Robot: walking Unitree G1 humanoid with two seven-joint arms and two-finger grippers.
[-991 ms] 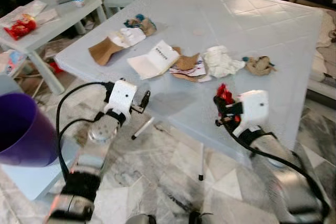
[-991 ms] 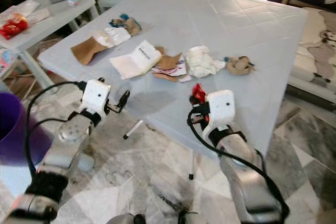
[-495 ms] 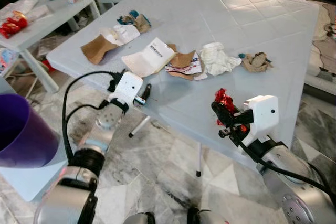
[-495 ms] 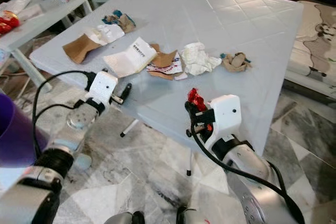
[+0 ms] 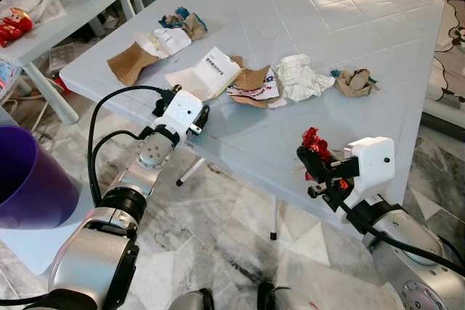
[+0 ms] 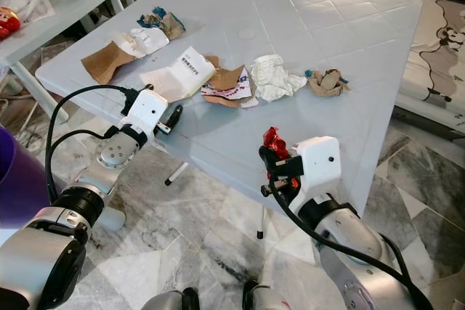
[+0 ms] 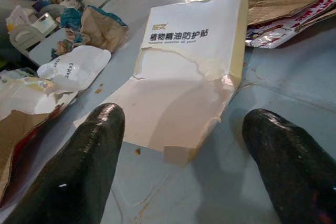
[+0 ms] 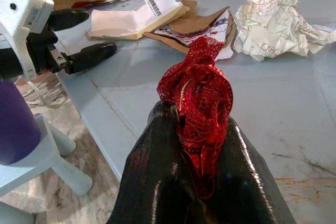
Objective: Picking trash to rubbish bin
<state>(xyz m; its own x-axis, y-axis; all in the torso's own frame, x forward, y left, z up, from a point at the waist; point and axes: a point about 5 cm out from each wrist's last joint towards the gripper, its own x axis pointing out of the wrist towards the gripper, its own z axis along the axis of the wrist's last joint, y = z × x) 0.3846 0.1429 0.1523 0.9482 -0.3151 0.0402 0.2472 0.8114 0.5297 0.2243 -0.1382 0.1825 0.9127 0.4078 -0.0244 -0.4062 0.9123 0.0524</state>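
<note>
A crumpled red foil wrapper is pinched in my right gripper, which is shut on it just above the near edge of the light blue table. My left gripper is open at the table's front left edge, its two black fingers spread either side of a torn white box. The box lies flat a short way beyond the fingertips. The purple bin stands on a small light blue stool at my far left.
More litter lies in a row on the table: brown cardboard, crumpled white paper, a brown wad, torn wrappers. A small white side table with a red snack packet stands left. Marble floor is underfoot.
My left gripper has reached forward to just short of the white box. The right gripper still holds the red wrapper. The camera has shifted a little.
</note>
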